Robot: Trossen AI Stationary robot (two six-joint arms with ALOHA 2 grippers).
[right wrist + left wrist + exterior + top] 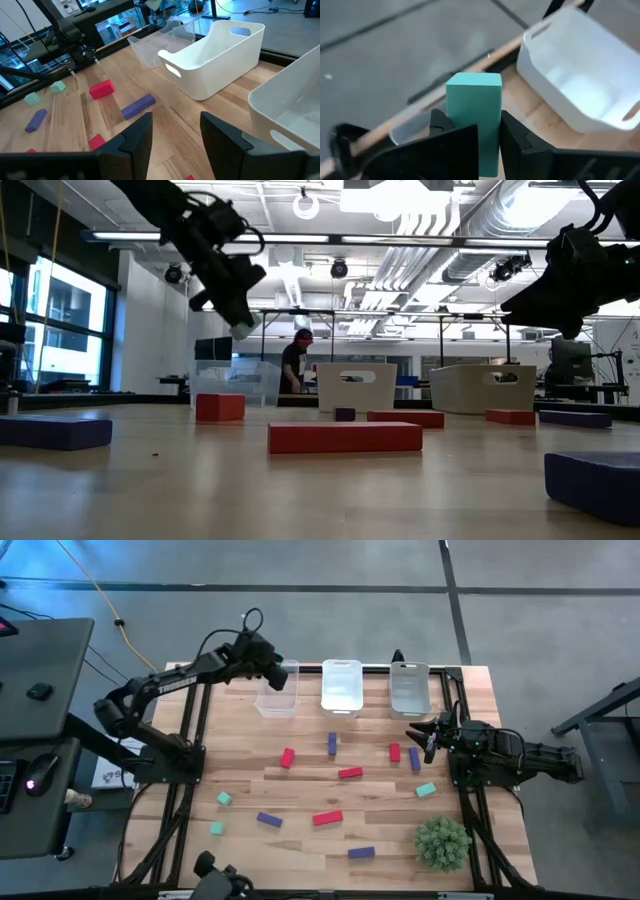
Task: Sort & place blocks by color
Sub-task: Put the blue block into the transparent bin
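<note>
Left gripper (277, 673), clenched on a teal block (473, 117) held upright, hovers at the clear bin (277, 700) in the upper-left of the tabletop (300, 840); right gripper (420, 735) (fingers spread, empty) waits mid-right.

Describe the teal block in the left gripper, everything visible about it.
The teal block is a plain, matte, solid-coloured piece with flat faces and squared edges. It stands upright between the left gripper's dark fingers, which clamp it on two opposite sides; its top end sticks out above them. It is held in the air by the clear bin at the table's far edge.
</note>
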